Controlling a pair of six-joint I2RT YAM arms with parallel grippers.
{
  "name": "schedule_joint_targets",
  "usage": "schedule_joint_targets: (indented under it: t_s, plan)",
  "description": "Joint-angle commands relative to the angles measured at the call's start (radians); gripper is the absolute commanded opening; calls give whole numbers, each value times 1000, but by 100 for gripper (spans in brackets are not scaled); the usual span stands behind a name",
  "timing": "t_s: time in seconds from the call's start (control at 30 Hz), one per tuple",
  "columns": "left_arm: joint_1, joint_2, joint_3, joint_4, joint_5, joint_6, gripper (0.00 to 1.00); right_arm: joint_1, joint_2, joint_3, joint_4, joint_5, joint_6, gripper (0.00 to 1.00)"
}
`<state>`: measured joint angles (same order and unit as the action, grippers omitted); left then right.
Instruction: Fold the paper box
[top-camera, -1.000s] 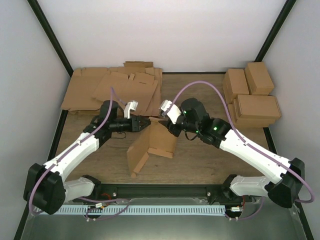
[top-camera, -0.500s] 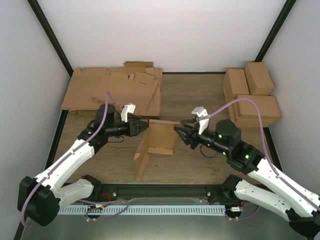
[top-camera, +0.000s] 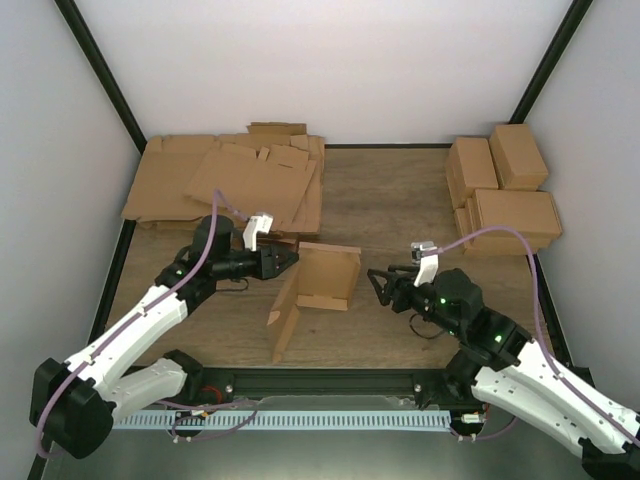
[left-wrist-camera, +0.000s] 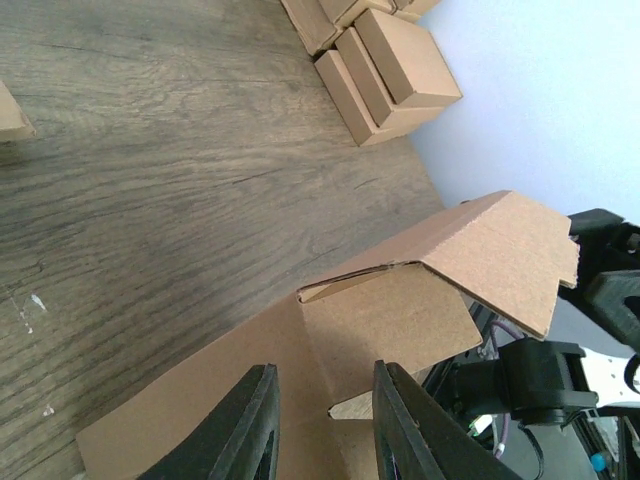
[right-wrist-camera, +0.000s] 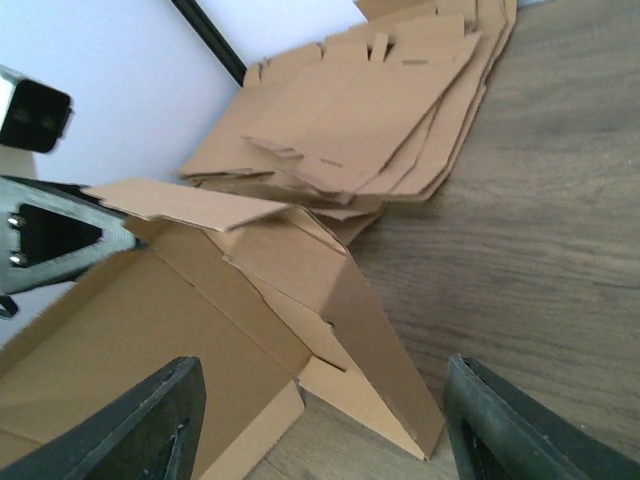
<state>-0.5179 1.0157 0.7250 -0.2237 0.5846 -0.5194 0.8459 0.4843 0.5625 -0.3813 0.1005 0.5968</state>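
The paper box (top-camera: 325, 275) stands half formed at the middle of the table, its back wall up and one long panel (top-camera: 283, 318) trailing toward the near left. My left gripper (top-camera: 288, 258) is mostly shut at the box's left wall. In the left wrist view the brown panels (left-wrist-camera: 400, 330) fill the space beyond my gripper (left-wrist-camera: 325, 368), and nothing is pinched. My right gripper (top-camera: 374, 279) is wide open and empty, a short way right of the box. The right wrist view shows the box (right-wrist-camera: 200, 320) ahead of that gripper (right-wrist-camera: 322, 365), apart from it.
A heap of flat cardboard sheets (top-camera: 230, 178) lies at the back left and also shows in the right wrist view (right-wrist-camera: 370, 120). Several finished boxes (top-camera: 505, 190) are stacked at the back right, also in the left wrist view (left-wrist-camera: 385, 70). Black frame posts stand at the table edges.
My right arm has pulled back from the box toward the near right and opened wide. The box has shifted slightly and its walls are still up. My left gripper has stayed at the box's left wall.
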Motion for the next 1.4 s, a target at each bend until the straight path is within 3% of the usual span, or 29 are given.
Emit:
schedule_joint_targets:
  t_s: [0.0,0.2,0.5,0.8,1.37]
  plan:
    - [-7,-15,-13,-29,-16,5,28,4,48,-8,1,-21,104,71]
    - [-8,-30,-21,-41,-18,5,29,4,119,-9,70,-33,114,69]
    - [-10,-49,-34,-49,-19,1,29,0,122,-22,169,79,129,61]
    - [-14,-54,-42,-47,-18,-2,29,-1,258,4,190,43,87,61]
    - [-40,-59,-62,-29,-30,-24,29,-1,286,-3,154,-19,30,59]
